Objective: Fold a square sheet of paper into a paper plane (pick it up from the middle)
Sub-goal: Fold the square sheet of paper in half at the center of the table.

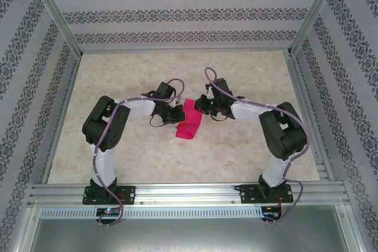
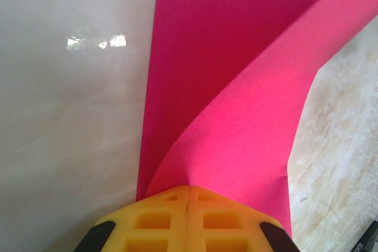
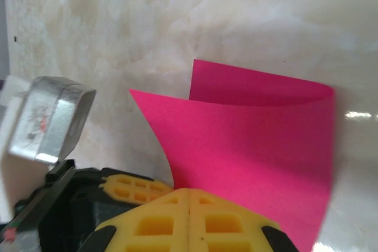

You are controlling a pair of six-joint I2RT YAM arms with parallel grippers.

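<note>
- Left gripper (image 2: 188, 196): yellow fingers pressed together, pinching one edge of the square sheet of paper (image 2: 236, 87).
- Right gripper (image 3: 189, 199): closed on the same sheet from the opposite side.
- Sheet curls over on itself, spanning both grippers above the middle of the table (image 1: 130, 151); whether its lower end touches the table cannot be told.

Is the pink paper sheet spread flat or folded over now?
Bent over: the thin magenta-pink paper sheet curves back on itself; left pincer and right pincer pinch it.
</note>
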